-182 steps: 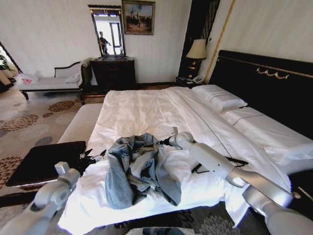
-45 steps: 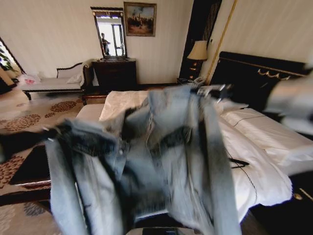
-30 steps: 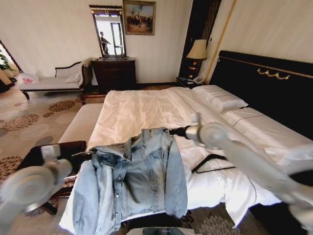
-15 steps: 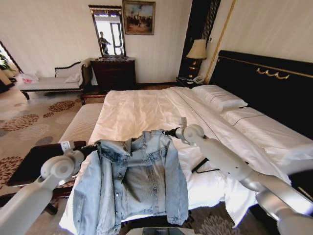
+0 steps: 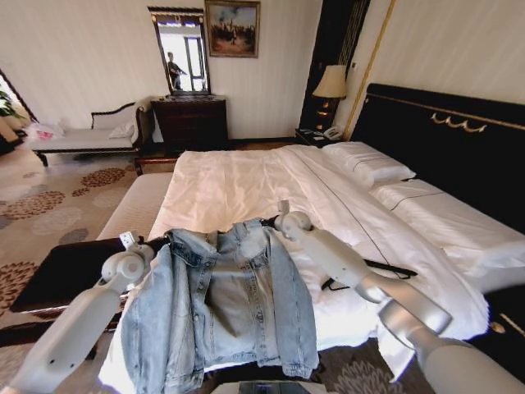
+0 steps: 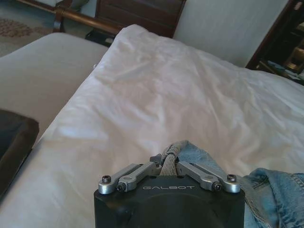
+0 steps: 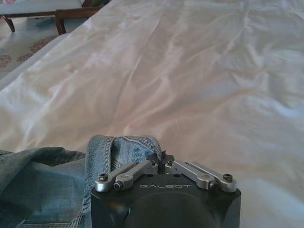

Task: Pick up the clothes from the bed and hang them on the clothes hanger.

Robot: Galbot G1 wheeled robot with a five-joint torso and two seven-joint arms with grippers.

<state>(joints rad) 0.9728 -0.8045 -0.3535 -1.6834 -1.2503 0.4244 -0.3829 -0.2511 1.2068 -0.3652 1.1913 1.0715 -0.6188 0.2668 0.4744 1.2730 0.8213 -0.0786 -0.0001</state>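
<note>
Both grippers, left and right, are pinching the denim jacket's shoulders, spreading it over the bed's near end. Next it needs the black hanger lying right.

1. One denim jacket.
2. One bed.
3. One black clothes hanger.
4. Two end effectors: left, right.
5. Two pillows.
6. One lamp.

1. I read "GALBOT" in pale letters on the black body of my left gripper.
2. I read the same "GALBOT" on my right gripper.
</note>
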